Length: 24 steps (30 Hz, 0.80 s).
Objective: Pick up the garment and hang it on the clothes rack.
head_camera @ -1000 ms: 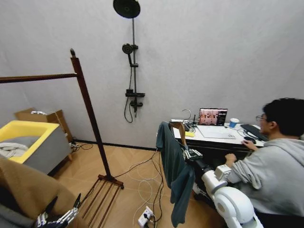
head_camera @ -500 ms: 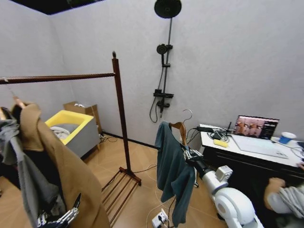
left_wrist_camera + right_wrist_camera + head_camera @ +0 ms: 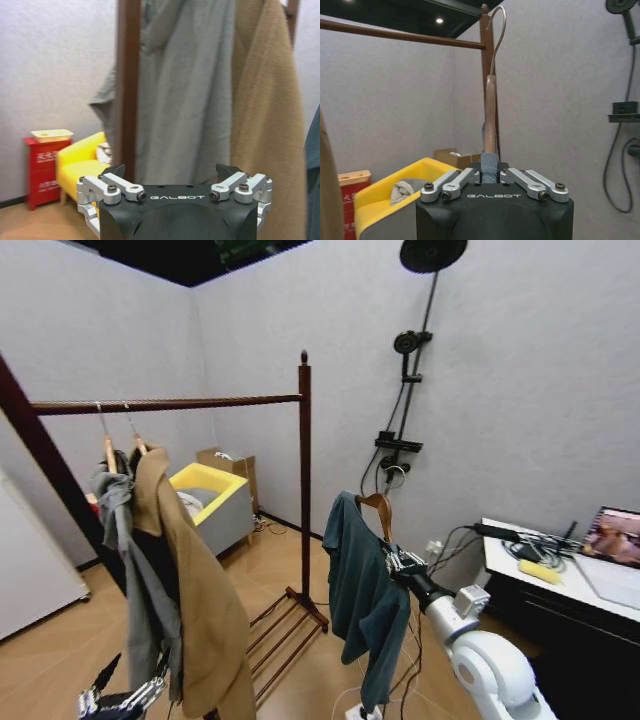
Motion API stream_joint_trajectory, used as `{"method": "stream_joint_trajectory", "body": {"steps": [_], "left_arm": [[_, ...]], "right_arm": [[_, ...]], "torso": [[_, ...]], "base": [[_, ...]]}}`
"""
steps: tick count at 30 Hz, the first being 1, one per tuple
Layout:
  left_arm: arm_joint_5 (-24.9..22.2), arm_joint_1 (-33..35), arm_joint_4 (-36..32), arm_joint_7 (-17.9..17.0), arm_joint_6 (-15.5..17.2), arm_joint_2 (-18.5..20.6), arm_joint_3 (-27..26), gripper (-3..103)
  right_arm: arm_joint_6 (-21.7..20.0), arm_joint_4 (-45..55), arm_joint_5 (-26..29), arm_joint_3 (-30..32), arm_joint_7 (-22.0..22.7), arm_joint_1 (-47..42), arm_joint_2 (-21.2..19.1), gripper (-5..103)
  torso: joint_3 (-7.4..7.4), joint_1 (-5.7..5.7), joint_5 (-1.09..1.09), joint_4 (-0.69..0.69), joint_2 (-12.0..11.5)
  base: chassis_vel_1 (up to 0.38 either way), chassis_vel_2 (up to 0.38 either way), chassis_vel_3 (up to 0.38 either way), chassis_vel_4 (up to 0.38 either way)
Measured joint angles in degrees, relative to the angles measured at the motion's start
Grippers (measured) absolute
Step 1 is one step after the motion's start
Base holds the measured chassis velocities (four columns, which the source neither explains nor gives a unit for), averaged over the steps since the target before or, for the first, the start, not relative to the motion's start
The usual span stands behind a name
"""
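Limp and light, the garment (image 3: pixel 365 590) hangs right of the clothes rack (image 3: pixel 304 480), the right gripper (image 3: pixel 400 562) pinching its rigid wooden hanger (image 3: pixel 379 511); left gripper (image 3: pixel 172 184) spread, empty.

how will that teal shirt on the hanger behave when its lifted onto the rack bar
Probably floppy: the garment hangs in loose folds below the right gripper, so it may sway. Likely light, since thin fabric drapes from one wooden hanger. The hanger looks stiff, so its hook should hold shape at the clothes rack.
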Motion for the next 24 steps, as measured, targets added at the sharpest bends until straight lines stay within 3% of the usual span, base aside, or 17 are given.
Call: {"method": "stream_joint_trajectory", "body": {"steps": [17, 21, 24], "left_arm": [[0.0, 0.0, 0.0, 0.0, 0.0, 0.0, 0.0, 100], [0.0, 0.0, 0.0, 0.0, 0.0, 0.0, 0.0, 100], [0.0, 0.0, 0.0, 0.0, 0.0, 0.0, 0.0, 100]], "right_arm": [[-0.4, 0.9, -0.9, 0.0, -0.1, 1.4, -0.3, 12], [-1.1, 2.3, -0.4, -0.3, 0.1, 3.8, -3.0, 12], [-3.3, 3.1, 4.8, -0.8, 1.1, 8.3, -7.6, 12]], "torso": [[0.00, 0.00, -0.01, 0.02, 0.0], [-0.01, -0.01, 0.00, -0.01, 0.0], [0.00, 0.00, 0.01, -0.02, 0.0]], "base": [[0.099, 0.142, 0.148, 0.088], [0.024, 0.028, 0.010, 0.014], [0.000, 0.000, 0.000, 0.000]]}}
